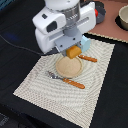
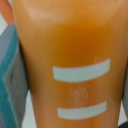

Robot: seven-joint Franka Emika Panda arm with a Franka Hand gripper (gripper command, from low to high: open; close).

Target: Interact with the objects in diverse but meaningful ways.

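Item 1: ridged yellow-orange block (image 1: 75, 52), centre frame, clamped in the gripper (image 1: 75, 50) just above the tan round plate (image 1: 68, 67), apparently for placing there, orange-handled cutlery (image 1: 73, 83) flanking.

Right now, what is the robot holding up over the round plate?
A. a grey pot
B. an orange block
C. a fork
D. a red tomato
B: the end effector grips the orange block just above the tan round plate, while the fork lies on the placemat.
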